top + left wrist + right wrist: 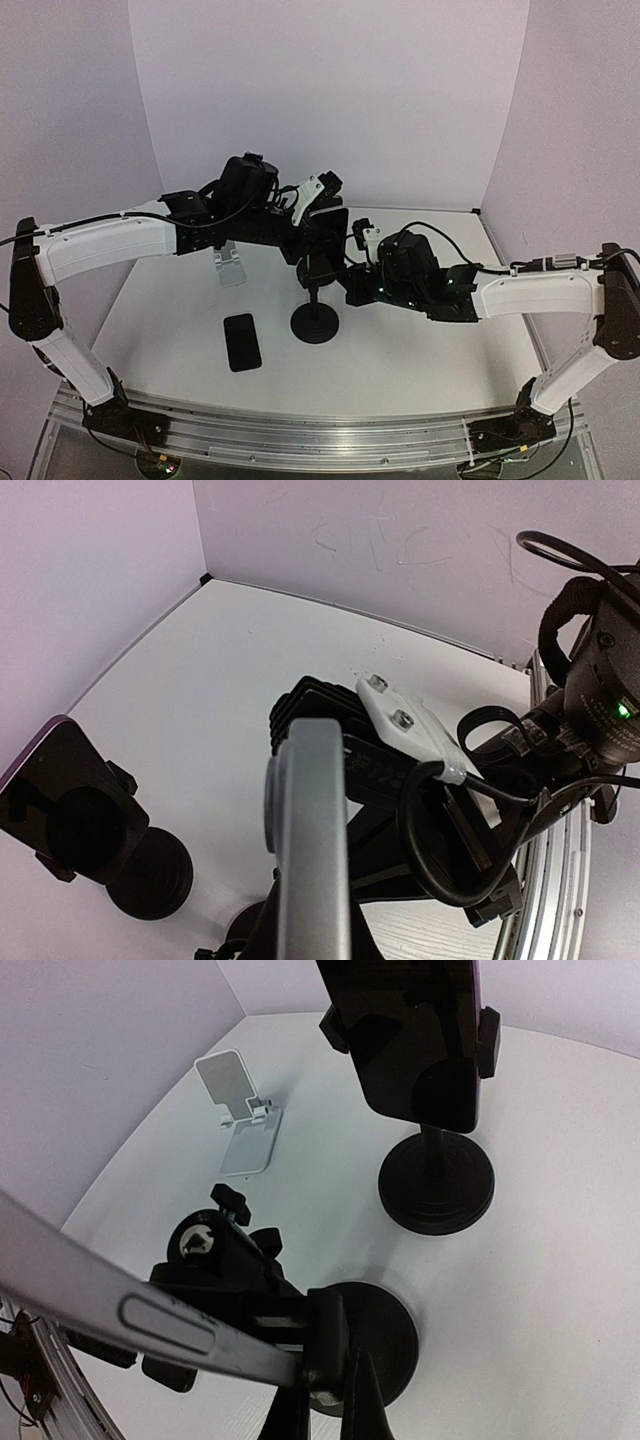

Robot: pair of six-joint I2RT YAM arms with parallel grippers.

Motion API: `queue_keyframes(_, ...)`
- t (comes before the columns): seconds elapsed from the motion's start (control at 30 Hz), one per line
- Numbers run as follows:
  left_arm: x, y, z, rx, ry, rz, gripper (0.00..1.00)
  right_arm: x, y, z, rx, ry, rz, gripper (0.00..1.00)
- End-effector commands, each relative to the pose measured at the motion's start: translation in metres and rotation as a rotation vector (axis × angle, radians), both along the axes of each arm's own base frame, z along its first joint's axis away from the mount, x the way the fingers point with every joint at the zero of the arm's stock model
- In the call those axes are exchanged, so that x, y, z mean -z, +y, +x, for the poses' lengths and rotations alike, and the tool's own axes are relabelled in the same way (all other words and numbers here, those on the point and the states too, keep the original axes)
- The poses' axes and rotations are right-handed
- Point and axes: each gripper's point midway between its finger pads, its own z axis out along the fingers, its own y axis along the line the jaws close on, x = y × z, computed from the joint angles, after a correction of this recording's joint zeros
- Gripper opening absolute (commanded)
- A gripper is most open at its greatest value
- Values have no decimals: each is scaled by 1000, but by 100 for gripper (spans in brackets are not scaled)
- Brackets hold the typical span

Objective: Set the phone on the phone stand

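Observation:
A silver-edged phone (312, 830) runs edge-on up the left wrist view, and my left gripper (310, 925) is shut on its lower end. In the right wrist view that phone (120, 1305) reaches in from the left and meets the clamp of a black phone stand (335, 1345) with a round base (395, 1345). My right gripper (330, 1410) is shut on the clamp's side arm. From above, both grippers meet at the table's middle, left gripper (318, 212) and right gripper (355, 275), with the phone (328, 228) between them. This stand's base shows there.
A second black stand (435, 1185) beside it carries a dark phone (420, 1040) in its clamp; its base (315, 322) is hidden from above. A white folding stand (230, 265) sits at the back left. Another black phone (242, 341) lies flat near the front.

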Motion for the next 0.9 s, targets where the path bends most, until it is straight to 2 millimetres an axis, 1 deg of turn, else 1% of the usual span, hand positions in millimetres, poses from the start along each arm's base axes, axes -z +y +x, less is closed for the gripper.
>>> queue_keyframes(0.0, 139, 89, -21, -131, 306, 529, 0, -9, -64, 47, 314, -61, -85, 0)
queue_keyframes(0.13, 151, 86, -20, -126, 301, 525, 0, -12, -56, 41, 276, -75, -98, 0)
queue_keyframes(0.23, 154, 84, -18, -120, 304, 531, 0, -15, -47, 37, 240, -92, -110, 0)
queue_keyframes(0.47, 168, 89, -21, -110, 307, 567, 0, -28, -24, 28, 160, -136, -96, 0)
queue_keyframes(0.6, 180, 95, -24, -102, 306, 604, 0, -38, -9, 21, 107, -170, -78, 0)
queue_keyframes(0.77, 187, 95, -27, -80, 305, 604, 0, -49, -3, 15, 77, -202, -58, 0)
queue_keyframes(0.87, 192, 93, -29, -58, 312, 600, 0, -52, 0, 13, 67, -217, -63, 0)
